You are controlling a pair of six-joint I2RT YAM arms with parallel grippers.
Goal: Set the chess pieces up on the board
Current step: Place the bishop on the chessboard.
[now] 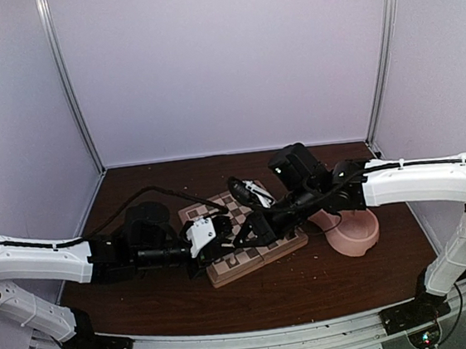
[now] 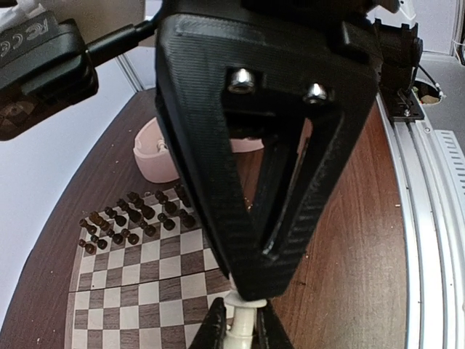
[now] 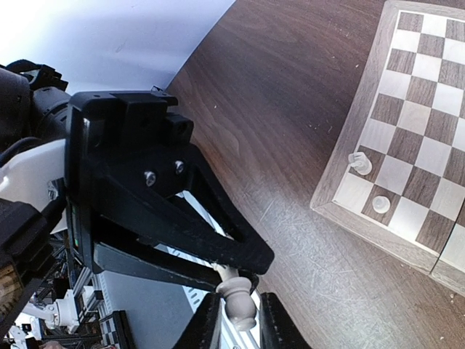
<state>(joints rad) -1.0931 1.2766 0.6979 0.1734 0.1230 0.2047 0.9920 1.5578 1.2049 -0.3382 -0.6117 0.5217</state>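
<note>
Both grippers meet well above the board (image 1: 251, 264). My left gripper (image 2: 243, 333) is shut on the stem of a cream-white chess piece (image 2: 244, 309). My right gripper (image 3: 240, 320) has the bulbous end of the same piece (image 3: 238, 294) between its part-open fingers. In the top view the left gripper (image 1: 221, 236) and the right gripper (image 1: 254, 229) hide most of the piece. Two more cream pieces (image 3: 357, 163) stand at a corner of the board (image 3: 421, 131). Several dark pieces (image 2: 131, 218) stand in rows at the board's (image 2: 138, 291) right end.
A pink double bowl (image 1: 356, 232) sits on the brown table right of the board; it also shows in the left wrist view (image 2: 156, 156). The right gripper's finger (image 2: 218, 145) fills the left wrist view. The metal table rail (image 2: 421, 218) runs along the near edge.
</note>
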